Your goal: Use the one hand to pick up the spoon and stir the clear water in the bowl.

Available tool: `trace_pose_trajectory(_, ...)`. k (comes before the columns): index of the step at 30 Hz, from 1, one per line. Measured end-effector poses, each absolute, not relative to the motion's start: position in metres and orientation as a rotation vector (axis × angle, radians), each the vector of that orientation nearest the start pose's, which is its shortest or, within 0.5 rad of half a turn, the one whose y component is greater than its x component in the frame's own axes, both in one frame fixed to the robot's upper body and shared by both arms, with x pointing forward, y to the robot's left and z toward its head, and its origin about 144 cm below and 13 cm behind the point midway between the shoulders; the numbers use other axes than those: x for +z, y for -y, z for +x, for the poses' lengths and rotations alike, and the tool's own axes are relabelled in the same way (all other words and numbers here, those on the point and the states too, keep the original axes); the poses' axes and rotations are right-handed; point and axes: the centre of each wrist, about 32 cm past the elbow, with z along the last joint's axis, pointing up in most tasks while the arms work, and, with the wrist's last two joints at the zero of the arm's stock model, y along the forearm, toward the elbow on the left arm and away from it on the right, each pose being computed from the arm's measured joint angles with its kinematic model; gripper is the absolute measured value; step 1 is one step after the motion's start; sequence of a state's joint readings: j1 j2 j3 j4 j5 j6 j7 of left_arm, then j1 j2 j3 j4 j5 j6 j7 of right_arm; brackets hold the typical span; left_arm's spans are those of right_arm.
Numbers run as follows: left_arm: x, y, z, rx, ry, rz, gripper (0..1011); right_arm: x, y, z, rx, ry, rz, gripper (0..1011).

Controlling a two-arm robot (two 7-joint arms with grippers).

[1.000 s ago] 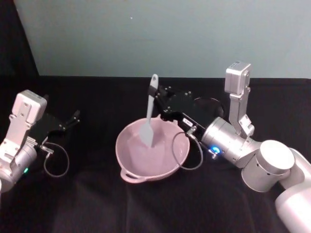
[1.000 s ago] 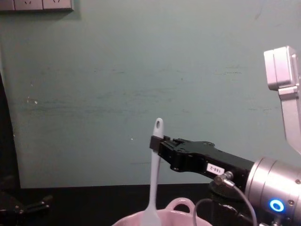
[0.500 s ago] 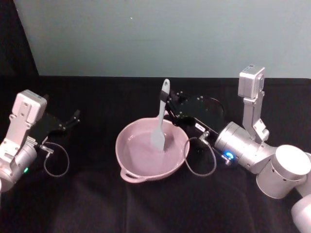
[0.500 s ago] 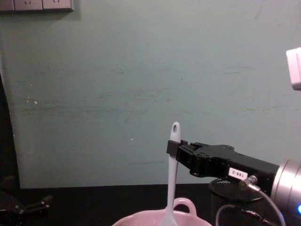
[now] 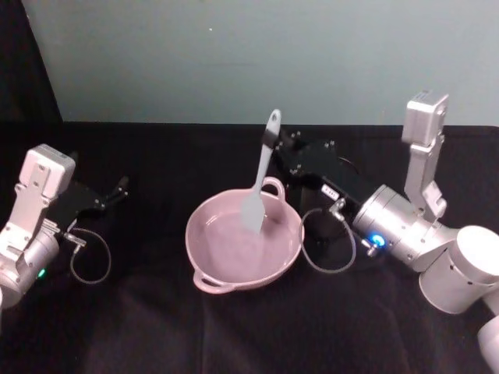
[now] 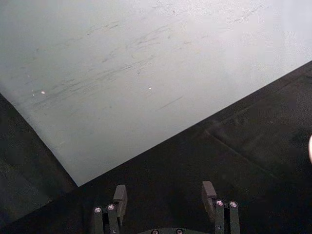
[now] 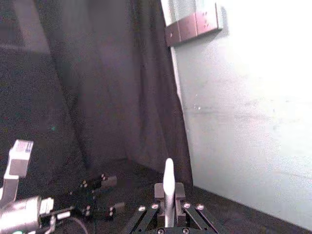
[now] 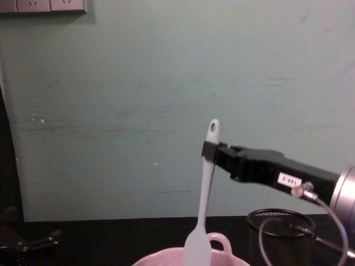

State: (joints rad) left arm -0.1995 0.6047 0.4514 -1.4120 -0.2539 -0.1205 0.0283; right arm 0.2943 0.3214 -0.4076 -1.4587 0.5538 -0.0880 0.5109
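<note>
Black cloth (image 5: 156, 327) covers the table in front of a pale green wall (image 5: 234, 54). On it, the pick-up looks done: the right gripper (image 5: 274, 145) has its jaws pressed onto the upper handle of the white spoon (image 5: 260, 178), just below the oval hole at the tip. From that pinch the spoon hangs nearly upright, a little tilted, with its flat scoop below the jaws, over the pink bowl (image 5: 204, 274). In the chest view the scoop sits at about rim height, so I cannot tell whether it touches the water. The bowl holds a shallow pool of clear water. My judgement is that stirring is over, with the spoon now being lifted away. Behind the right gripper stands a black wire-mesh cup (image 8: 277, 235); its contents are not visible. Well apart on the other side, the left gripper (image 6: 165, 201) rests with jaws spread, holding nothing.
</note>
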Motion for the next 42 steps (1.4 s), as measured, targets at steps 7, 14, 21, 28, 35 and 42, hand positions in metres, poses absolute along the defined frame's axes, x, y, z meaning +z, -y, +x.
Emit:
trace_pose_trajectory(7, 1.14, -0.31, 0.489, 1.248, 0.285, 0.304, 1011, 1.204, 0.217, 0.522, -0.746, -0.011, 0.247, 122)
trace_pose_trajectory(14, 1.14, -0.31, 0.489, 1.248, 0.285, 0.305, 1011, 1.222, 0.223, 0.519, -0.79, -0.01, 0.286, 121)
trace_pose_trajectory(21, 1.14, -0.31, 0.489, 1.248, 0.285, 0.305, 1011, 1.233, 0.231, 0.516, -0.876, -0.023, 0.337, 122)
trace_pose_trajectory(28, 1.14, -0.31, 0.489, 1.248, 0.285, 0.304, 1011, 1.24, 0.244, 0.515, -0.958, -0.043, 0.366, 121)
trace_pose_trajectory(35, 1.14, -0.31, 0.489, 1.248, 0.285, 0.305, 1011, 1.241, 0.258, 0.52, -1.038, -0.091, 0.38, 122)
trace_pose_trajectory(42, 1.14, -0.31, 0.489, 1.248, 0.285, 0.305, 1011, 1.238, 0.269, 0.534, -1.078, -0.205, 0.377, 122)
